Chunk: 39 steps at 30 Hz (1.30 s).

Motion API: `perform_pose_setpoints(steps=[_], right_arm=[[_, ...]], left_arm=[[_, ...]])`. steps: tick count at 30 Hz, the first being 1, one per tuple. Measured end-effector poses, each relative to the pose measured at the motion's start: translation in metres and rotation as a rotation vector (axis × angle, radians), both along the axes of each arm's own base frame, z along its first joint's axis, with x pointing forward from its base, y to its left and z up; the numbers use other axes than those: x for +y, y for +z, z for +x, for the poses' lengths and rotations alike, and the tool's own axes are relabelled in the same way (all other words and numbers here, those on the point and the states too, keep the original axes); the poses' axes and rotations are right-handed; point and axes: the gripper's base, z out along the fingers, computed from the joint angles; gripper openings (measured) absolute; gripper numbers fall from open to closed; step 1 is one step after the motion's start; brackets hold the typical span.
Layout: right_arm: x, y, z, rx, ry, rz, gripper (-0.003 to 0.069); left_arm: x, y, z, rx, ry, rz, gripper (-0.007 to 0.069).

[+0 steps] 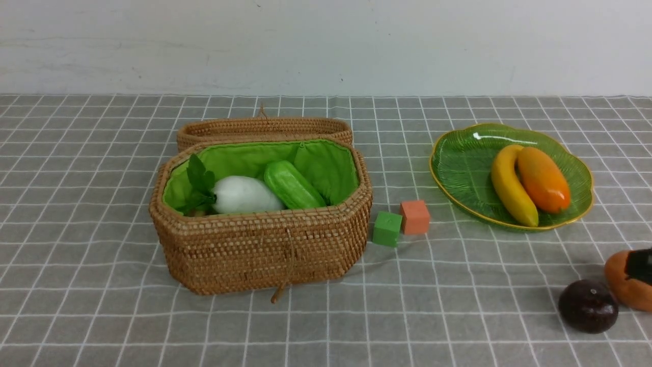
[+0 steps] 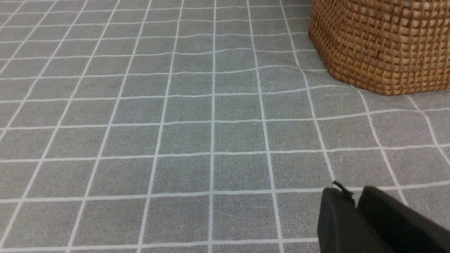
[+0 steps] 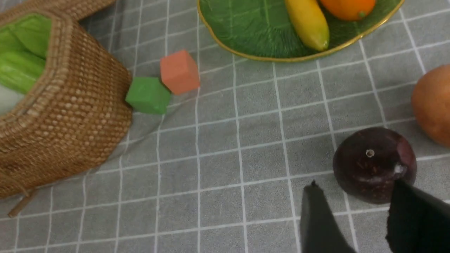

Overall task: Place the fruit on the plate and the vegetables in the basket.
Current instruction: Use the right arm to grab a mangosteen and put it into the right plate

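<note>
Left claw (image 2: 353, 196) near basket (image 1: 260, 250), clenched, empty. Basket holds radish (image 1: 244, 196) and cucumber (image 1: 293, 186). Plate (image 1: 458, 168) has banana (image 1: 509, 188) and mango (image 1: 542, 179). Purple fruit (image 1: 588, 306) on bench beside potato (image 1: 624, 285). Right claw (image 3: 357, 186) released, fingers spread at the fruit, probably lining up a grasp.

The right end effector (image 3: 355, 184) has 2 matte black fingers (image 3: 318, 221).

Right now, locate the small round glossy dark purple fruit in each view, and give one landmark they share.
Front view: small round glossy dark purple fruit at lower right, beside the brown-orange oval potato.
Left wrist view: not in it.
Right wrist view: same fruit, just ahead of the right gripper.
Shared landmark: the woven brown wicker basket, in all three.
</note>
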Motion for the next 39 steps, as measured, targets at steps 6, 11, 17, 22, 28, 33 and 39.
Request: perform_pose_setpoints(steps=[6, 11, 17, 22, 28, 33, 39], right_arm=[[0.0, -0.013, 0.039, 0.216, 0.001, 0.057, 0.0613], [-0.006, -0.052, 0.064, 0.423, -0.155, 0.175, 0.0669], [-0.011, -0.085, 0.086, 0.48, -0.22, 0.174, 0.0657], [-0.016, -0.102, 0.098, 0.471, -0.255, 0.156, 0.0651], [-0.022, -0.109, 0.106, 0.436, -0.277, 0.122, 0.064], [-0.025, -0.112, 0.111, 0.404, -0.285, 0.099, 0.0614], [-0.025, -0.113, 0.112, 0.404, -0.244, 0.068, 0.0562]], left_arm=[[0.0, 0.0, 0.0, 0.0, 0.0, 0.0, 0.0092], [0.0, 0.0, 0.0, 0.0, 0.0, 0.0, 0.0096], [0.0, 0.0, 0.0, 0.0, 0.0, 0.0, 0.0103], [0.0, 0.0, 0.0, 0.0, 0.0, 0.0, 0.0103], [0.0, 0.0, 0.0, 0.0, 0.0, 0.0, 0.0105], [0.0, 0.0, 0.0, 0.0, 0.0, 0.0, 0.0112], [0.0, 0.0, 0.0, 0.0, 0.0, 0.0, 0.0114]])
